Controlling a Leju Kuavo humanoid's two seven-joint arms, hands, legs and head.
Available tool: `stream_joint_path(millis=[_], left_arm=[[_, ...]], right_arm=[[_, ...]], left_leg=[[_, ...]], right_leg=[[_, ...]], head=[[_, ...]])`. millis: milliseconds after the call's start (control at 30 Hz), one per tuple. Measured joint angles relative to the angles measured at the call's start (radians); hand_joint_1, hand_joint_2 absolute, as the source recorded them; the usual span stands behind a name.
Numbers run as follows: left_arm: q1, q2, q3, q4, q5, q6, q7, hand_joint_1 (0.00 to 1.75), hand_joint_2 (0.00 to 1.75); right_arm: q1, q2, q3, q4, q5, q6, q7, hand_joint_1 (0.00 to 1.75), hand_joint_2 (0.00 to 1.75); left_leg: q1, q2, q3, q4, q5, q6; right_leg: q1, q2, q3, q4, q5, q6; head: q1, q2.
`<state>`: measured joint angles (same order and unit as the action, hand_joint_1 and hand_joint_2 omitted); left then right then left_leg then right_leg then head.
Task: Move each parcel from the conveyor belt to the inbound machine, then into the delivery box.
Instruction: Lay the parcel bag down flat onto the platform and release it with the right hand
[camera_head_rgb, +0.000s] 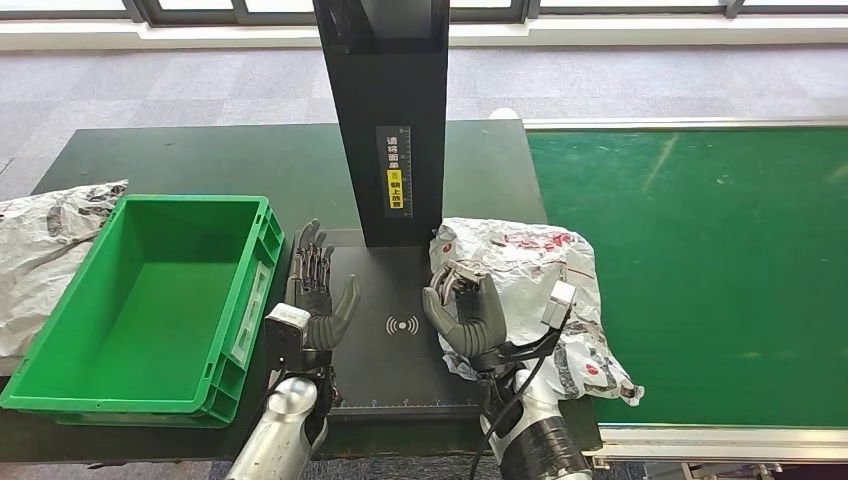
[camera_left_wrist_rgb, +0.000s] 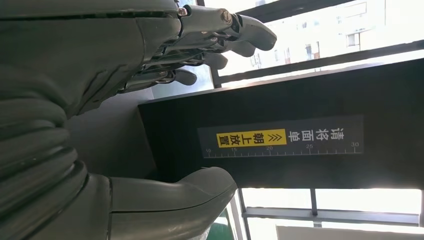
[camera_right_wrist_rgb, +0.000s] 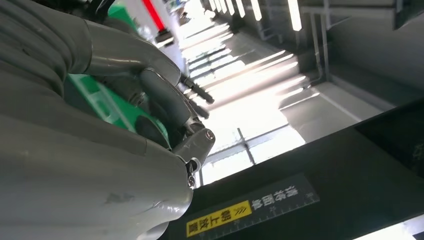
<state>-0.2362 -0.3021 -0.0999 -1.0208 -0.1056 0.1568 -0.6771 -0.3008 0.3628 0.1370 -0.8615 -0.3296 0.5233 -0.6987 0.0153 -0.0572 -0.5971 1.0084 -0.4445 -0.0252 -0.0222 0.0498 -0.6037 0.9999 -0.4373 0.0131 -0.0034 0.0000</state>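
Note:
A crumpled white parcel (camera_head_rgb: 540, 290) with red and black print lies on the right edge of the black inbound machine plate (camera_head_rgb: 385, 360), partly over the green conveyor belt (camera_head_rgb: 700, 260). My right hand (camera_head_rgb: 462, 312) hovers at the parcel's left edge with fingers curled in; the right wrist view shows the curled fingers (camera_right_wrist_rgb: 165, 100) with nothing between them. My left hand (camera_head_rgb: 315, 290) is over the plate's left side, fingers (camera_left_wrist_rgb: 235, 30) stretched out and holding nothing. The green delivery box (camera_head_rgb: 150, 300) stands empty to the left.
The machine's black column (camera_head_rgb: 385, 110) with a yellow label (camera_left_wrist_rgb: 250, 138) rises behind the plate between my hands. Another crumpled white parcel (camera_head_rgb: 45, 250) lies left of the box on the dark table (camera_head_rgb: 200, 160). Grey carpet lies beyond.

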Motion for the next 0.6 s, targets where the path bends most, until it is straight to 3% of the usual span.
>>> stream_joint_path(millis=[167,233,367,533,600], left_arm=[[0.000,0.000,0.000,0.000,-0.001,0.000,0.000,0.00,1.75],[0.000,0.000,0.000,0.000,-0.001,0.001,0.000,0.00,1.75],[0.001,0.000,0.000,-0.001,-0.001,0.008,0.000,0.00,1.75],[0.001,0.000,0.000,-0.006,0.006,0.027,0.000,0.00,1.75],[0.001,0.000,0.000,-0.008,0.011,0.033,0.000,0.00,1.75]], right_arm=[[0.002,0.000,0.000,-0.020,0.049,-0.064,-0.001,0.00,1.75],[0.006,0.000,0.000,-0.045,0.109,-0.137,-0.001,0.00,1.75],[0.031,-0.004,0.000,-0.181,0.293,-0.409,-0.002,0.00,1.75],[0.102,-0.026,0.015,-0.456,0.478,-0.870,-0.004,0.00,1.75],[0.135,-0.037,0.039,-0.552,0.514,-1.026,-0.004,0.00,0.87]], left_leg=[[0.000,0.000,0.000,0.000,0.000,0.000],[0.000,0.000,0.000,0.000,0.000,0.000],[0.000,0.000,0.000,0.000,0.000,0.000],[0.000,0.000,0.000,0.000,0.000,0.000],[0.000,0.001,0.000,0.000,-0.001,0.000]], right_leg=[[0.000,0.000,0.000,0.000,0.000,0.000],[0.000,0.000,0.000,0.000,0.000,0.000],[0.000,0.000,0.000,0.000,0.000,0.000],[0.000,0.000,0.000,0.000,0.000,0.000],[0.000,0.001,-0.001,0.000,0.000,0.000]], head=[[0.000,0.000],[0.000,0.000],[0.000,0.000],[0.000,0.000],[0.000,0.000]])
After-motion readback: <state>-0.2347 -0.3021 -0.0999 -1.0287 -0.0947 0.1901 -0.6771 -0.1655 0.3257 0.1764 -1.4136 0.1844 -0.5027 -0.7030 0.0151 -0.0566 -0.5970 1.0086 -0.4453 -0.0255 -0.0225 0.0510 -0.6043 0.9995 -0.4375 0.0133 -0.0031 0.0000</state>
